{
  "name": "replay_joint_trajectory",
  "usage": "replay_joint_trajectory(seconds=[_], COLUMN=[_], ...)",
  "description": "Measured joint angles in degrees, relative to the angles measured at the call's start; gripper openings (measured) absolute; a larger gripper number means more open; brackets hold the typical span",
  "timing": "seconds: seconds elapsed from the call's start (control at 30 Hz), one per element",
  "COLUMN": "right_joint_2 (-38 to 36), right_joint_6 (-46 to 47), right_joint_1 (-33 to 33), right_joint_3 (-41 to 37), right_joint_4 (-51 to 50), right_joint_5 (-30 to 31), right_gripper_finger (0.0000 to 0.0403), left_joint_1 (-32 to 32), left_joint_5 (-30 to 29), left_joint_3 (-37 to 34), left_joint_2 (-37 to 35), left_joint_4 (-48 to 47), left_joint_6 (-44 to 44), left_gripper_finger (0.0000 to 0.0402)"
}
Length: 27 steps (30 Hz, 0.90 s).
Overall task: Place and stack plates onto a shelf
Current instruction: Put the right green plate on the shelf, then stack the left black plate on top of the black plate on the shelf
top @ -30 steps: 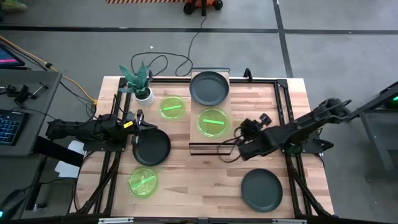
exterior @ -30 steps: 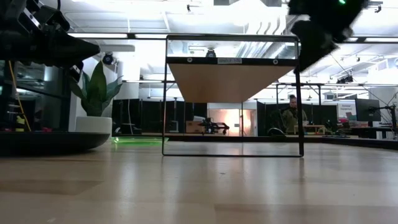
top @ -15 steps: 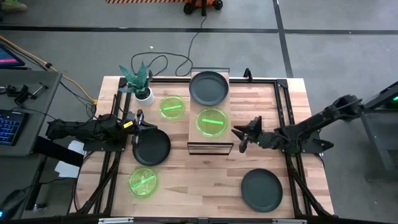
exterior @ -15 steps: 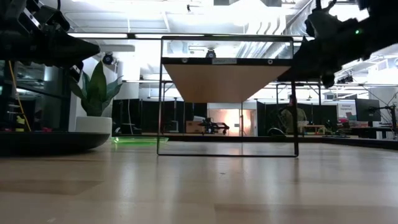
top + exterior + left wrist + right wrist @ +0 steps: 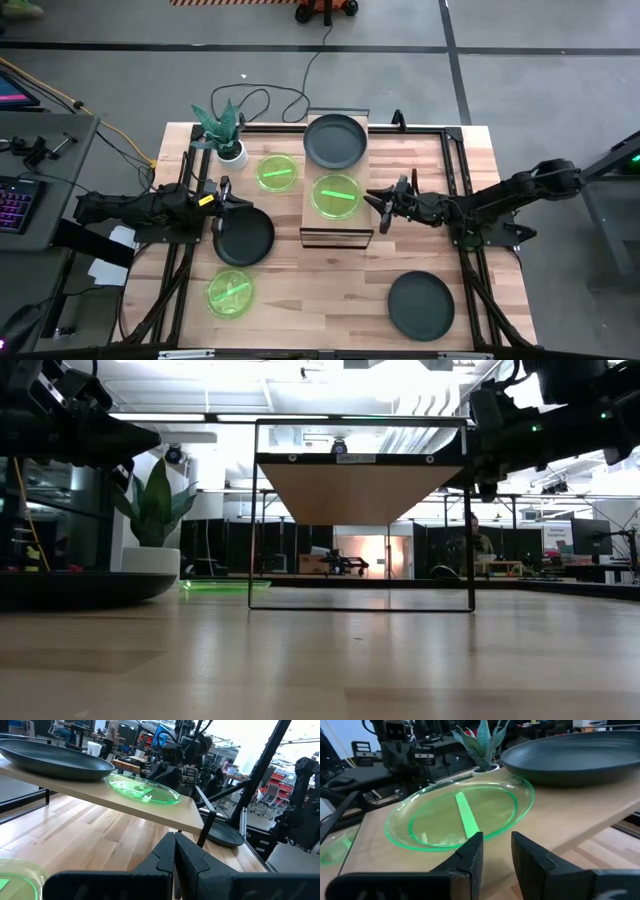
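My right gripper [image 5: 378,200] hangs just beside the shelf's [image 5: 312,223] right edge, fingers [image 5: 470,855] slightly parted, pinching nothing. Just ahead lies 1 green plate [image 5: 462,812] on the shelf, with 1 grey plate [image 5: 580,750] behind it. My left gripper [image 5: 222,196] waits at the table's left, fingers [image 5: 170,860] pressed together, by another grey plate [image 5: 243,238]. 2 green plates and 2 grey plates [image 5: 421,305] sit on the table.

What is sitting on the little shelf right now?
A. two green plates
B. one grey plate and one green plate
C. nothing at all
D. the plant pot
B: on the shelf lie a dark grey plate and, beside it, a green plate.
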Motion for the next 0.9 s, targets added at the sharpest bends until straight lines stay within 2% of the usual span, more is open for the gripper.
replay_joint_trajectory(seconds=[0.9], right_joint_2=[0.73], right_joint_6=[-2.95], right_joint_1=[-0.41], right_joint_3=[0.0], right_joint_4=[0.36], right_joint_5=[-0.27], right_gripper_finger=[0.0089], left_joint_1=[-0.01], left_joint_5=[0.0], left_joint_3=[-0.01], left_joint_2=[0.0], left_joint_4=[0.0], left_joint_6=[0.0], left_gripper_finger=[0.0001])
